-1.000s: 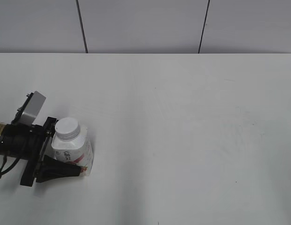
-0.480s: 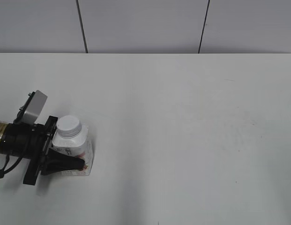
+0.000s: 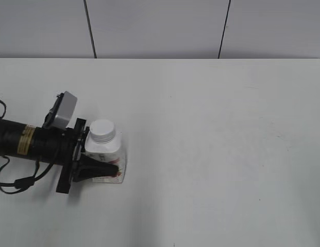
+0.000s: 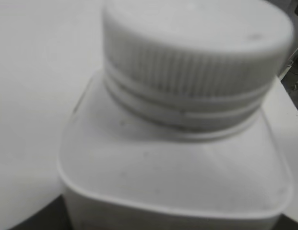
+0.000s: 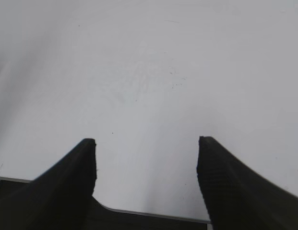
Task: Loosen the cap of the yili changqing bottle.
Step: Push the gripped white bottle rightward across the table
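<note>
The yili changqing bottle (image 3: 105,162) stands upright on the white table, left of centre, with its white ribbed cap (image 3: 102,130) on. My left gripper (image 3: 100,163) reaches in from the left and is shut on the bottle's body, one black finger across its front. In the left wrist view the bottle's shoulder (image 4: 172,172) and the cap (image 4: 196,52) fill the picture, and my fingers barely show. My right gripper (image 5: 146,143) is open and empty above bare table; it is out of the exterior view.
The white table (image 3: 226,144) stretches to the right and ends at a grey panelled wall (image 3: 160,28) at the back. The table's near edge (image 5: 153,214) shows under my right gripper. A cable (image 3: 15,182) trails from my left arm.
My left gripper has moved to the right with the bottle held in it, by about a bottle's width, and more of the arm now shows.
</note>
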Action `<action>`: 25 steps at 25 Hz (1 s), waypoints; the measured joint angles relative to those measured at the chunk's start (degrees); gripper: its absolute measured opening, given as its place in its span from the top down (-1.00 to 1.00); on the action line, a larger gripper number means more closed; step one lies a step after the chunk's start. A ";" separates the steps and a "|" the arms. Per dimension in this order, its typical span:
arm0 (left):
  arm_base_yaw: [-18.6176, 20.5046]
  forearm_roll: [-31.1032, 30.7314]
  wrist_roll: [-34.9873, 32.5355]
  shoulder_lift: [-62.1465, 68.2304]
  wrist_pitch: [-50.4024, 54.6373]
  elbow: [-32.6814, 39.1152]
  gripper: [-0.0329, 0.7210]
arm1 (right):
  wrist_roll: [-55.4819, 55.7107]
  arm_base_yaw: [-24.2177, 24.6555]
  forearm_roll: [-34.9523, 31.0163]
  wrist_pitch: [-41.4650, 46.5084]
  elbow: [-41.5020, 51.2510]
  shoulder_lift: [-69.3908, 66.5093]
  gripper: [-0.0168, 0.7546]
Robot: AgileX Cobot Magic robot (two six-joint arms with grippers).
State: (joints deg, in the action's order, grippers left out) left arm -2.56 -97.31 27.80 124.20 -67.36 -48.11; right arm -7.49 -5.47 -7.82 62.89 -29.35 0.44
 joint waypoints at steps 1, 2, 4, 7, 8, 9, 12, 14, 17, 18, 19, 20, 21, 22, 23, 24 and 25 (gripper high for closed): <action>-1.31 0.70 0.00 -0.05 0.04 -1.01 -0.08 | 0.00 0.00 0.00 0.00 0.00 0.00 -0.40; -2.42 1.39 0.00 -0.05 0.10 -1.90 -0.08 | 0.00 0.00 0.00 0.00 0.00 0.00 -0.40; -5.04 3.16 0.00 -0.05 0.10 -4.10 -0.08 | 0.00 0.00 0.00 0.00 0.00 0.00 -0.40; -8.46 5.15 0.00 -0.05 0.10 -7.15 -0.08 | 0.00 0.00 0.00 0.00 0.00 0.00 -0.40; -9.57 5.64 0.00 0.06 0.10 -8.26 -0.08 | 0.00 0.00 0.00 0.00 0.00 0.00 -0.40; -10.45 5.96 0.00 0.28 0.10 -9.27 -0.08 | 0.00 0.00 0.00 0.00 0.00 0.00 -0.40; -13.08 7.14 0.47 2.43 -0.25 -13.23 -0.07 | 0.00 0.00 0.00 0.00 0.00 0.00 -0.40; -14.15 7.94 0.83 4.09 -0.25 -14.81 -0.07 | 0.00 0.00 0.00 0.00 0.00 0.00 -0.40; -14.96 10.00 1.10 5.86 -0.05 -15.31 -0.07 | 0.00 0.00 0.00 0.00 0.00 0.00 -0.40; -14.97 10.52 1.10 6.26 -0.05 -15.31 -0.07 | 0.00 0.00 0.00 0.00 0.00 0.00 -0.40; -15.01 11.11 1.10 6.71 -0.05 -15.31 -0.07 | 0.00 0.00 0.00 0.00 0.00 0.00 -0.40; -15.01 11.60 1.10 7.12 -0.05 -15.36 -0.07 | 0.00 0.00 0.00 0.00 0.00 0.00 -0.40; -15.01 11.90 1.15 7.46 0.23 -15.36 -0.07 | 0.00 0.00 0.00 0.00 0.00 0.00 -0.40; -15.03 12.09 1.14 7.85 0.42 -15.36 -0.07 | 0.00 0.00 0.00 0.00 0.00 0.00 -0.40; -15.03 12.16 1.14 8.18 0.72 -15.40 -0.07 | 0.00 0.00 0.00 0.00 0.00 0.00 -0.40; -15.03 12.16 1.14 8.39 1.06 -15.40 -0.07 | 0.00 0.00 0.00 0.00 0.00 0.00 -0.40; -15.03 12.16 1.14 8.66 1.33 -15.40 -0.07 | 0.00 0.00 0.00 0.00 0.00 0.00 -0.40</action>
State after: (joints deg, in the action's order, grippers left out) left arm -17.59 -85.15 28.94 132.86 -66.03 -63.52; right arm -7.49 -5.47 -7.82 62.89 -29.35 0.44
